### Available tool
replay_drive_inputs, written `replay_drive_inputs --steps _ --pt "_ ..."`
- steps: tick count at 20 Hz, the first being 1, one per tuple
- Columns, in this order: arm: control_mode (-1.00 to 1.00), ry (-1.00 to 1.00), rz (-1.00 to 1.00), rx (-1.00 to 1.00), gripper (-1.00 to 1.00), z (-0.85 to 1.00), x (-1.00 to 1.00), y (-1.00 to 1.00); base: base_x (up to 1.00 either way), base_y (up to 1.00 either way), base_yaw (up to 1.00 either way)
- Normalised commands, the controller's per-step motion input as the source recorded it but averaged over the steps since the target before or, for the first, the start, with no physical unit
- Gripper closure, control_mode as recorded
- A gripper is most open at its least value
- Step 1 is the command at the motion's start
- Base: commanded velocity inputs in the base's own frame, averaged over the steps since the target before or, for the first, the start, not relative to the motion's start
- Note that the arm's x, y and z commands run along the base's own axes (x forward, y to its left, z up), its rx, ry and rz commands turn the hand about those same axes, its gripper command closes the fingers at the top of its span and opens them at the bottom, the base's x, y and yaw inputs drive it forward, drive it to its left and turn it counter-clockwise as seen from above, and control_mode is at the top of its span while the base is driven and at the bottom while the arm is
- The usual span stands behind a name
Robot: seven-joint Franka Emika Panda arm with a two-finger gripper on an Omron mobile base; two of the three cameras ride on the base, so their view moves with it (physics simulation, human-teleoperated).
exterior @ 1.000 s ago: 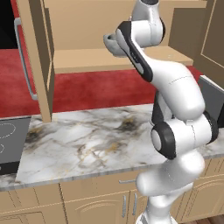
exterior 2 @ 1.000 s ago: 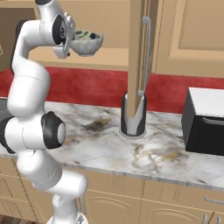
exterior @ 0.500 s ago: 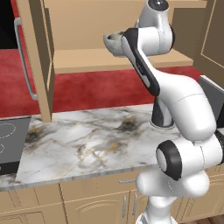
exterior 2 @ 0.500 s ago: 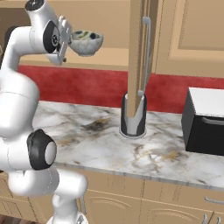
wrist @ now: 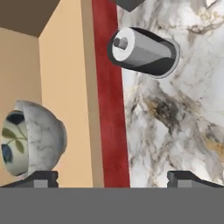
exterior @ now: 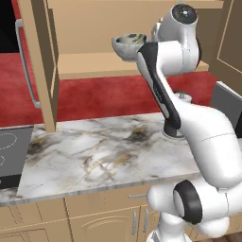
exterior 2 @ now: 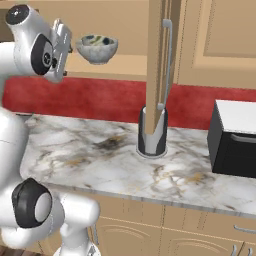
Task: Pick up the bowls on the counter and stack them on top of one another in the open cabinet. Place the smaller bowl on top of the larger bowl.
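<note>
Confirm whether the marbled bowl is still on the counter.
No. The marbled bowl sits on the cabinet shelf, well above the counter.

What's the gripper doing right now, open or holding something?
Gripper: open and empty, fingertips spread wide; the larger bowl sits on the cabinet shelf beside it.

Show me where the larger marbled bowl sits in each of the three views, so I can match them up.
Left base view: larger bowl on the cabinet shelf, upper centre, just left of the arm.
Right base view: upper left, on the same shelf, right of the hand.
Hand view: lower left, seen on its side against the shelf.
Shared landmark: the black-and-silver cylinder on the counter.
</note>
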Motion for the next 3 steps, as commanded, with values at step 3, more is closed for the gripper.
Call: replay_drive_inputs --steps 3 --pt "-1.00 -0.19 0.00 -0.03 -1.00 0.00 -0.64 0.00 0.00 0.00 0.00"
